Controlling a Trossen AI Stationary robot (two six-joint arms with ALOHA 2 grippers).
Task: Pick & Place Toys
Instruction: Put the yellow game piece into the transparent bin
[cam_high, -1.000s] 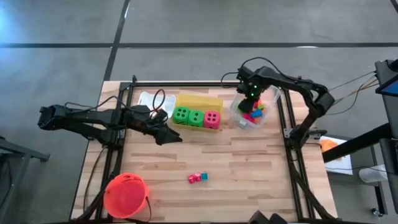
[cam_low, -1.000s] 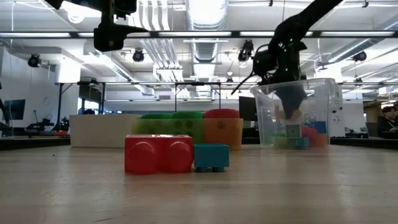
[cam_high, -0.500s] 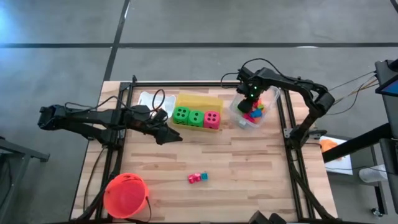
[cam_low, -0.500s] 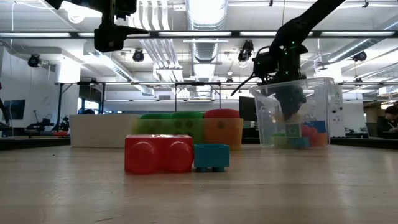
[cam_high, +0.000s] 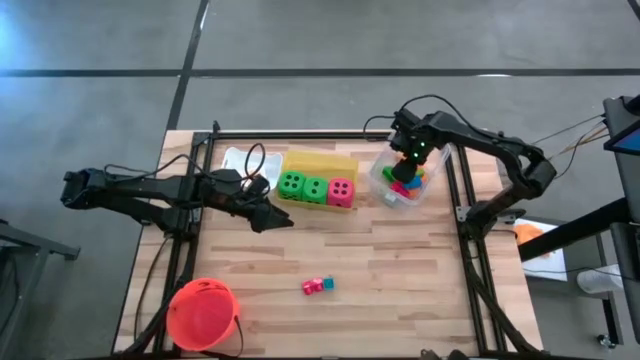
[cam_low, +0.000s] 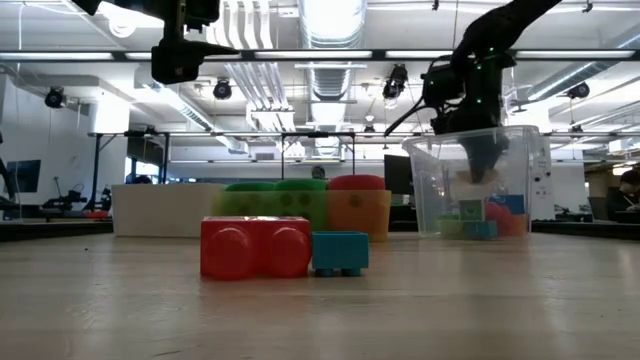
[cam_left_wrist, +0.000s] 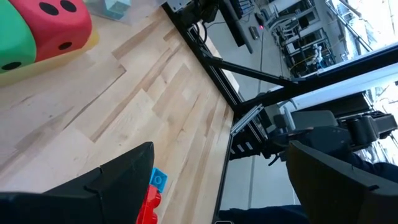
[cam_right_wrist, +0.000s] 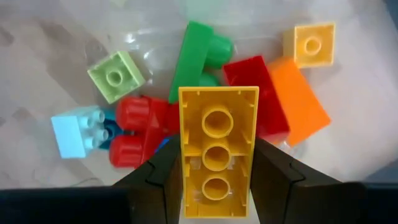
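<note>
My right gripper (cam_right_wrist: 217, 186) hangs over the clear bin (cam_high: 425, 185) at the table's far right, shut on a yellow block (cam_right_wrist: 217, 149). Below it in the bin lie several blocks, among them a green block (cam_right_wrist: 196, 53), a red block (cam_right_wrist: 140, 127) and an orange block (cam_right_wrist: 298, 99). My left gripper (cam_high: 278, 220) waits open left of centre, near the three dice (cam_high: 316, 188) that stand in the yellow bin (cam_high: 320, 163). A red block (cam_low: 255, 247) and a blue block (cam_low: 340, 252) sit side by side on the table near the front. My right gripper pinches the yellow block's two long sides (cam_right_wrist: 185, 180) between its two fingers (cam_right_wrist: 163, 180). The fingers come from above, pointing down, and lie across the block. The block's hollow underside faces up, and it hangs clear above the blocks in the bin.
A white bin (cam_high: 238, 160) stands at the far left beside the yellow bin. An orange-red bucket (cam_high: 203, 313) stands at the near left corner. Black frame rails (cam_high: 465, 230) run along the table's sides. Bare wood lies around the two loose blocks.
My right gripper, still shut on the yellow block, has drifted a little toward the table's right edge and slightly up, staying over the clear bin.
</note>
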